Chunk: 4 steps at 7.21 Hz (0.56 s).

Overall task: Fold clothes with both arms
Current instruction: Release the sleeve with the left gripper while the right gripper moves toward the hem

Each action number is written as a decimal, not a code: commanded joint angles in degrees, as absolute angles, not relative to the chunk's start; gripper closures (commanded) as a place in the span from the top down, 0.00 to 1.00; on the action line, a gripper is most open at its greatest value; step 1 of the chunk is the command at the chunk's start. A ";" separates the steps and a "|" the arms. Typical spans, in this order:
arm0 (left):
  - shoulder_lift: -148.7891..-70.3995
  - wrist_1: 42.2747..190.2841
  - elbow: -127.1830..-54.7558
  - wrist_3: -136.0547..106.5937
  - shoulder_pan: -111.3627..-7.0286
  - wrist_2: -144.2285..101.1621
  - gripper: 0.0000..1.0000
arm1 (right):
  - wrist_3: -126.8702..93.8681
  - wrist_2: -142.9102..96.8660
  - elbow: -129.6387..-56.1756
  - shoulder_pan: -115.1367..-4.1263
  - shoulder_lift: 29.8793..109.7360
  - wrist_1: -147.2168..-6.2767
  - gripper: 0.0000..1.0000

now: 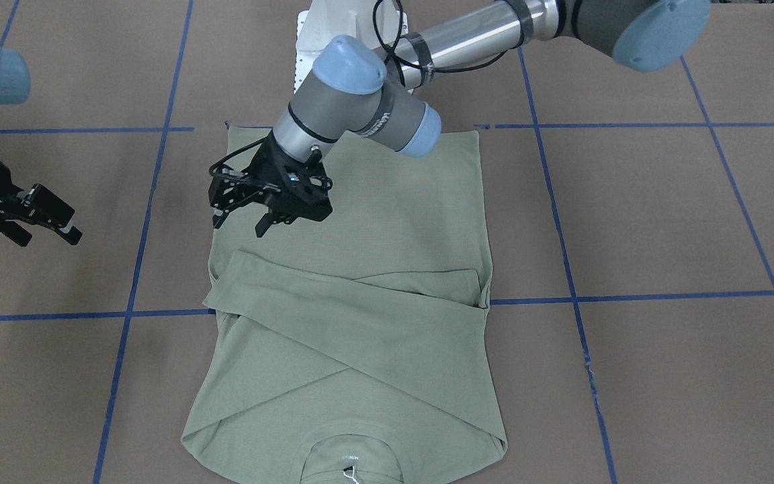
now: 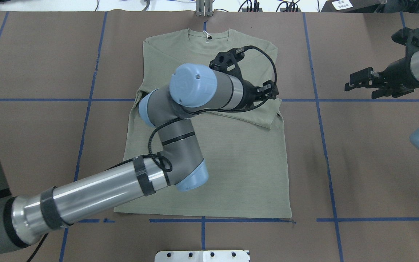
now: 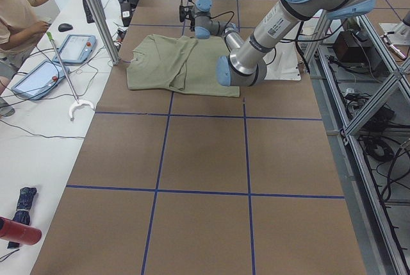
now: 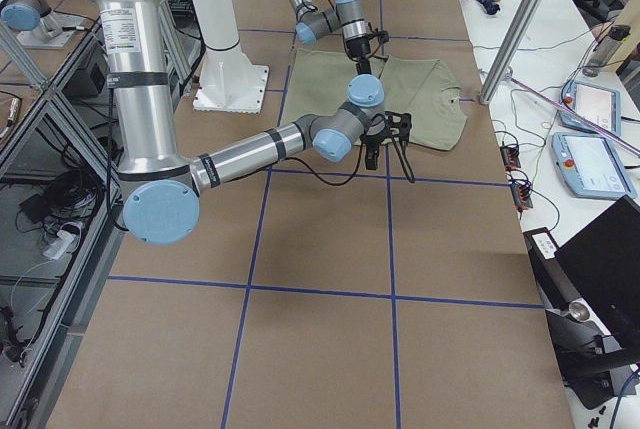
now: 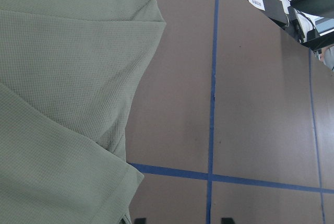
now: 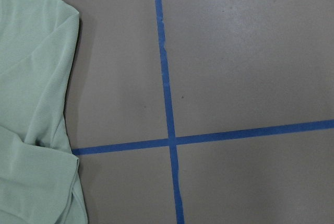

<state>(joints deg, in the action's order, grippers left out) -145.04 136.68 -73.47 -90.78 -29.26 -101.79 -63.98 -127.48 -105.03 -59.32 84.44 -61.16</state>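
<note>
The pale sage-green shirt (image 2: pixel 238 167) lies flat on the brown table, collar and white neck tag (image 2: pixel 206 35) away from the robot's base. Both sleeves are folded across the chest (image 1: pixel 360 316). My left gripper (image 1: pixel 239 227) reaches across over the shirt's right edge near the folded sleeve, open and empty; it also shows in the overhead view (image 2: pixel 274 91). Its fingertips (image 5: pixel 136 220) show apart over bare table beside the shirt (image 5: pixel 62 78). My right gripper (image 2: pixel 349 82) hovers open and empty over bare table to the right of the shirt (image 6: pixel 31 78); it also shows in the front view (image 1: pixel 51 236).
Blue tape lines (image 2: pixel 326 100) grid the brown table. The white base plate (image 2: pixel 202 255) sits at the robot's edge. In the left side view a person (image 3: pixel 19 12), tablets and a metal post (image 3: pixel 96 12) stand at the far side.
</note>
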 commanded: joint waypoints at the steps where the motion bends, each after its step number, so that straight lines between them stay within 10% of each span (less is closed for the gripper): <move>1: -132.24 131.59 -89.16 -88.70 -30.49 -103.71 0.71 | -79.37 -123.52 -111.33 -50.33 85.60 -61.26 1.00; 3: -123.35 131.83 -94.11 -82.82 -32.41 -109.46 0.72 | -94.07 -104.15 -117.92 -32.43 85.87 -61.96 0.98; 4: -121.14 132.10 -95.44 -83.05 -33.04 -110.03 1.00 | -98.83 -99.02 -119.60 -26.43 86.39 -62.22 0.98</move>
